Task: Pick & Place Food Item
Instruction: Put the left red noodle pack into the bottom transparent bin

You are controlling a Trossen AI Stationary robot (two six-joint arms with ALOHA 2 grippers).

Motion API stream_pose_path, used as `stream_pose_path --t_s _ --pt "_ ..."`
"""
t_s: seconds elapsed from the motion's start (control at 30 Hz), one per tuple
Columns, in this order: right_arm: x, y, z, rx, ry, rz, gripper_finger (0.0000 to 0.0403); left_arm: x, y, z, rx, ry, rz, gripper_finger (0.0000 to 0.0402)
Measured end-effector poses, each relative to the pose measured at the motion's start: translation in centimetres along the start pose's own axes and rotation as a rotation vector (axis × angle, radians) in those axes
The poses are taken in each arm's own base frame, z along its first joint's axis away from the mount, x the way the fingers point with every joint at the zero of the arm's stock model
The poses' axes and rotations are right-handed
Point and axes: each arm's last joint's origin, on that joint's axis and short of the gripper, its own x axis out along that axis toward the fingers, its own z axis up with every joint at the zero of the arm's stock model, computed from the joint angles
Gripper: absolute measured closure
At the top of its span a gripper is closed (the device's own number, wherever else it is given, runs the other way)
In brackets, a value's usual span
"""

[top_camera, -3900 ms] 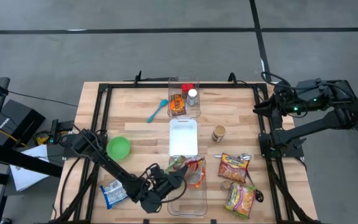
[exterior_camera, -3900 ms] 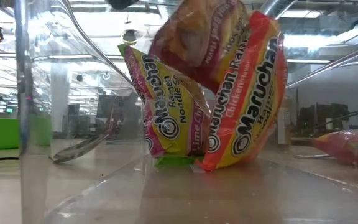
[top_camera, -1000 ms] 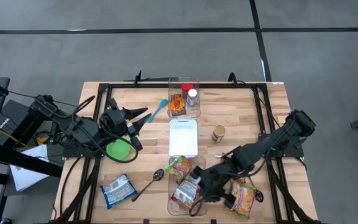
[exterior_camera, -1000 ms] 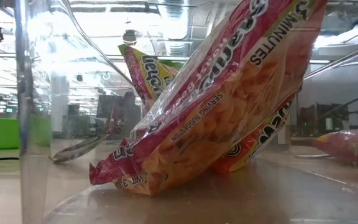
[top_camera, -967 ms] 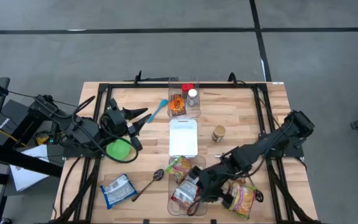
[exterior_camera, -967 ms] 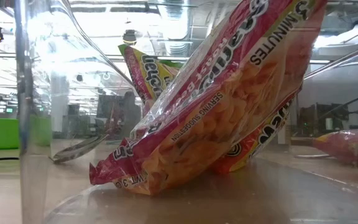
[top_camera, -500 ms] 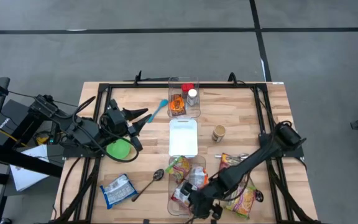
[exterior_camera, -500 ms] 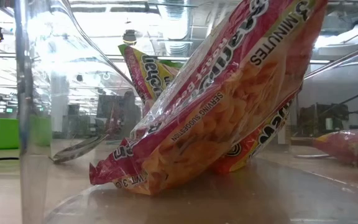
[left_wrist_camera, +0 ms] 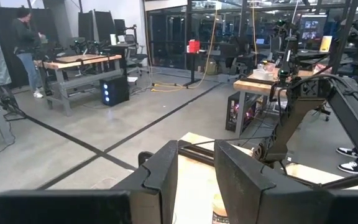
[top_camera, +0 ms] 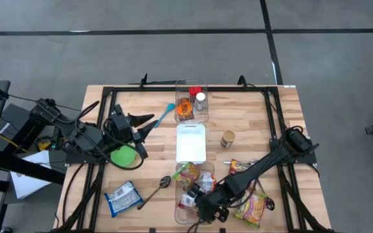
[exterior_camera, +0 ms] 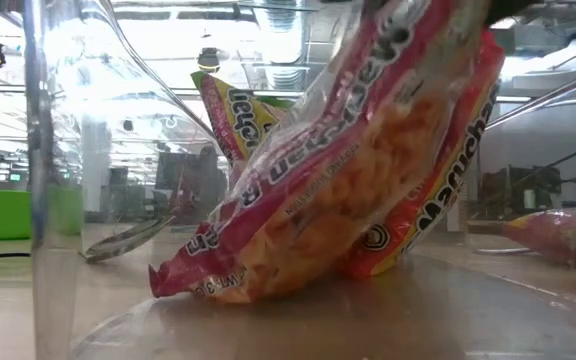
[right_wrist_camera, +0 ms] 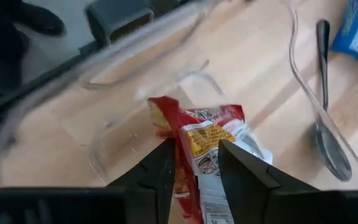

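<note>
A clear bin stands at the table's near middle. It holds a lime ramen packet, an orange ramen packet and a red ramen packet. My right gripper reaches down into the bin and is part open around the red packet. The lime packet and the orange one stand behind the red packet and lean on each other. My left gripper is open and empty, raised over the table's left half; its wrist view looks out into the room. My right gripper has its two parted fingers around the red ramen packet, at one end of the wrapper; the packet's free end sticks out past the fingertips. The fingers slant down from the table's right side. The packet sits tilted, its low corner on the bin's floor.
Two ramen packets lie right of the bin. A metal spoon, a blue packet and a green bowl lie on the left. A white tray, a small jar, a blue spoon and a second clear bin lie farther back.
My right gripper has gone toward the table's near edge, down into the bin, and is now part open around the red packet. The packet has tipped and turned: its upper part has sunk, and its low corner has come down onto the bin's floor.
</note>
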Motion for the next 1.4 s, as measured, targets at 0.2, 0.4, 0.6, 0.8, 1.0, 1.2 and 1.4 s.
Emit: stream_pose_path --t_s 0.2,0.4,0.6,0.8,1.0,1.2,1.4 --pt "0.0 0.0 -0.5 -0.039 0.076 -0.046 0.0349 0.0 0.0 0.0 -0.002 0.0 0.001 0.0302" --pt "-1.2 0.0 -0.8 -0.055 0.122 -0.056 0.0394 0.0 0.0 0.0 -0.006 0.0 0.003 0.0302" --pt "-4.3 -1.1 -1.4 -0.021 0.172 -0.113 0.0401 0.0 0.0 0.0 -0.008 0.0 0.005 0.0302" --pt "-6.6 -3.9 -2.8 0.109 0.179 -0.171 0.0402 0.0 0.0 0.0 -0.036 -0.001 0.005 0.0302" --pt "-5.9 -5.5 -4.3 0.152 0.235 -0.15 0.0402 0.0 0.0 0.0 -0.085 0.0 -0.003 0.0302" --pt "-5.1 -5.8 -4.3 0.159 0.199 -0.116 0.0403 0.0 0.0 0.0 -0.127 0.001 -0.01 0.0302" --pt "-5.1 -5.4 -4.1 0.161 0.164 -0.035 0.0403 0.0 0.0 0.0 -0.135 0.001 -0.009 0.0302"
